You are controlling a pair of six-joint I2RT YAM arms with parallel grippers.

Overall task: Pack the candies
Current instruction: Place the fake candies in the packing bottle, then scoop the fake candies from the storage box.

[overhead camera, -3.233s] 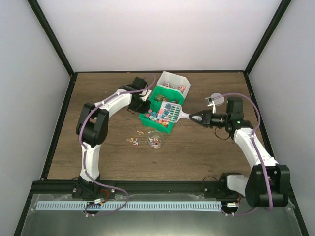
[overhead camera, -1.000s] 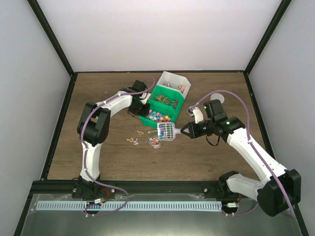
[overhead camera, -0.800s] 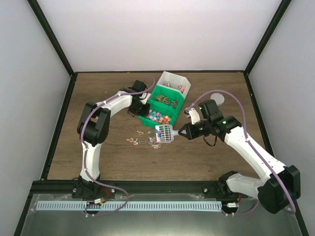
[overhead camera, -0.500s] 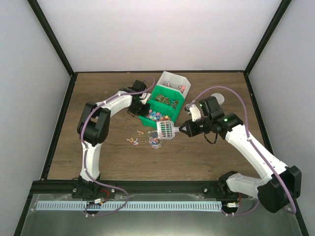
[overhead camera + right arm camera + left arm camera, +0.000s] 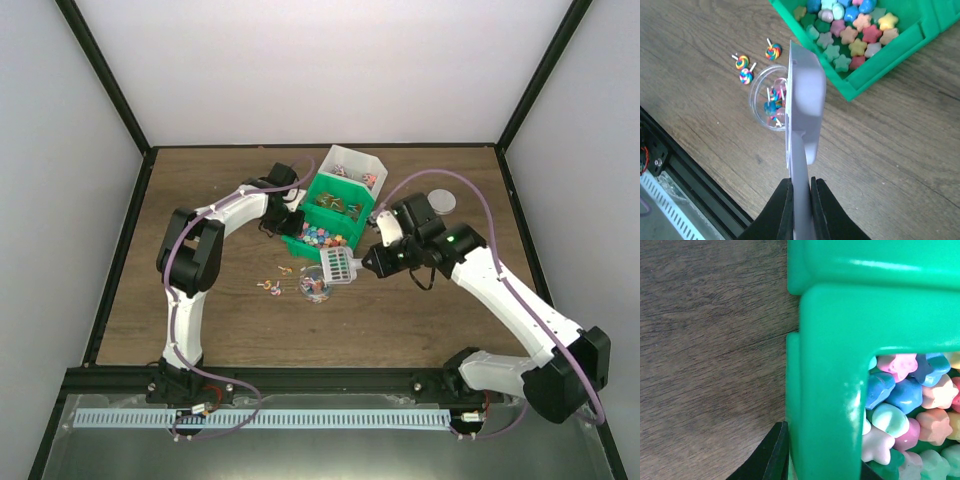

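Small bright star-shaped candies (image 5: 858, 47) fill the green plastic bin (image 5: 900, 50), up and to the left of the right gripper (image 5: 800, 205). A few more sweets sit in the small clear round cup (image 5: 756, 107), directly ahead of that gripper and partly under what it carries. Three swirl lollipops (image 5: 746, 75) lie loose on the wooden table (image 5: 900, 165), just beyond the cup on its left.

The right gripper is clamped on the handle of the grey plastic scoop (image 5: 807, 95), jaws nearly together with only the thin handle between them. The scoop is rolled on edge above the cup's right rim. We can't tell whether anything is left in it, since the wrist view only shows the back of the bowl.

The left gripper (image 5: 820, 465) is pinched on the bin's corner wall, one finger outside and one inside among the candies, so we read it as bracing the bin.

Our read is a pour into the cup, mid-step.

Risks from here:
- The scoop mouth is wider than the cup and sits off-centre over the rim, so candies could drop onto the table. The loose lollipops suggest that happens easily.
- The cup is light and unheld. If the scoop edge dips and clips its rim, it slides or tips.
- With such a narrow pinch on the handle, the scoop could twist in the jaws.
- If the left grip slips, the next dig could shove the bin.
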